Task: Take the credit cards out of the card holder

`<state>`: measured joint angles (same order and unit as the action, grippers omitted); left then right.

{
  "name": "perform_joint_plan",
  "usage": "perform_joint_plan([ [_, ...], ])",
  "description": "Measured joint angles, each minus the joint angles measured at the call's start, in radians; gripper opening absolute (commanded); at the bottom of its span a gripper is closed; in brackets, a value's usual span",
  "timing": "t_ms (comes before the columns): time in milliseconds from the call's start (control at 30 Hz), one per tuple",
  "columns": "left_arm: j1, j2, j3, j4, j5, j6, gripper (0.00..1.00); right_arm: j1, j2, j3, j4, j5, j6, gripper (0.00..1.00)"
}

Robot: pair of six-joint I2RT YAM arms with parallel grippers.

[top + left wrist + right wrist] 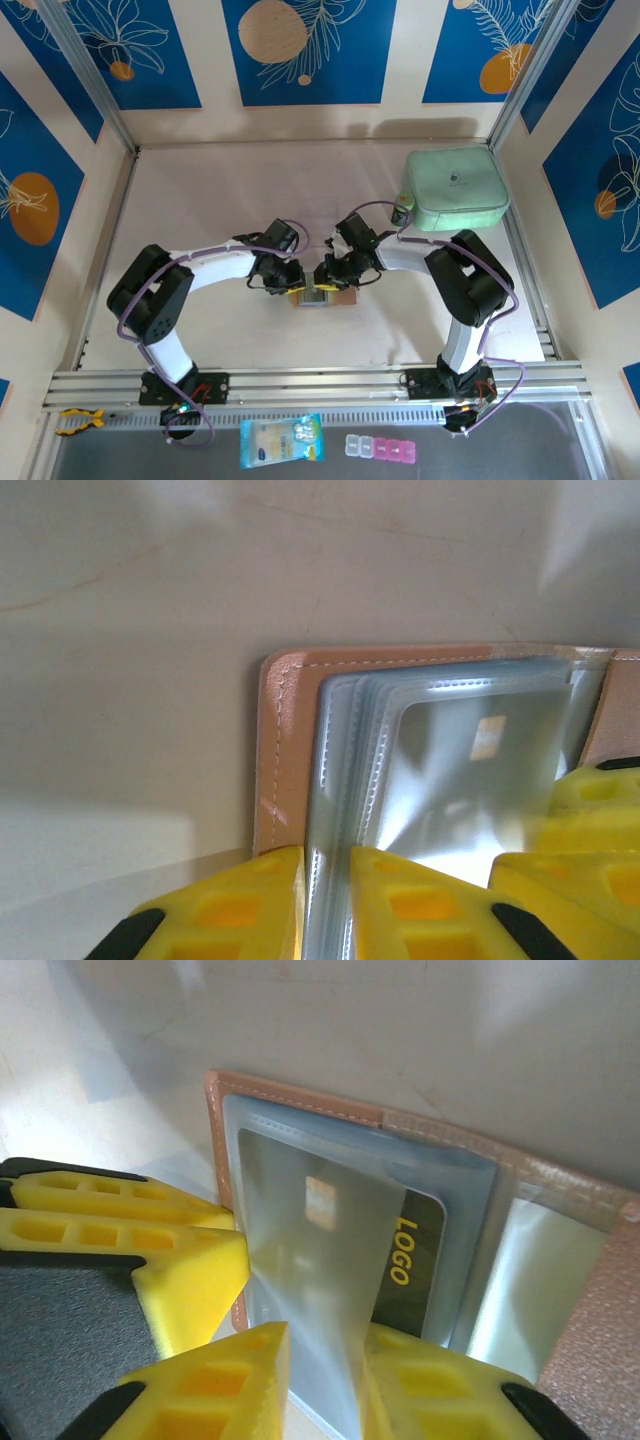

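The tan card holder (322, 296) lies open on the table between my two grippers. In the left wrist view its tan cover (283, 740) frames a stack of clear sleeves, and my left gripper (327, 855) is part open around that stack's near edge. A glossy credit card (470, 760) with a chip shows through the top sleeve. In the right wrist view the same dark credit card (420, 1250), marked LOGO in yellow, stands in the card holder (300, 1095). My right gripper (327, 1335) is part open at the card's near edge. The left gripper (293, 283) and the right gripper (332, 278) almost touch.
A large mint-green case (455, 188) sits at the back right. Below the front rail lie a blue-and-yellow packet (282, 440) and a clear box with pink compartments (380, 448). The left gripper's yellow fingers (100, 1220) crowd the card holder's left side.
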<state>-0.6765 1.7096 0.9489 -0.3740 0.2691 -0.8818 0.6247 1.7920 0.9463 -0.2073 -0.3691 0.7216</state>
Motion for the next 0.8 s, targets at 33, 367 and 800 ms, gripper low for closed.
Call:
perform_joint_plan([
  [33, 0.0, 0.0, 0.0, 0.0, 0.0, 0.0, 0.2, 0.0, 0.0, 0.004, -0.007, 0.004, -0.001, 0.29],
  [367, 0.0, 0.0, 0.0, 0.0, 0.002, 0.0, 0.2, 0.005, -0.016, 0.023, -0.073, 0.075, -0.026, 0.31],
  [800, 0.0, -0.007, -0.001, -0.014, -0.002, 0.001, 0.2, 0.003, -0.053, 0.023, -0.1, 0.106, -0.041, 0.31],
])
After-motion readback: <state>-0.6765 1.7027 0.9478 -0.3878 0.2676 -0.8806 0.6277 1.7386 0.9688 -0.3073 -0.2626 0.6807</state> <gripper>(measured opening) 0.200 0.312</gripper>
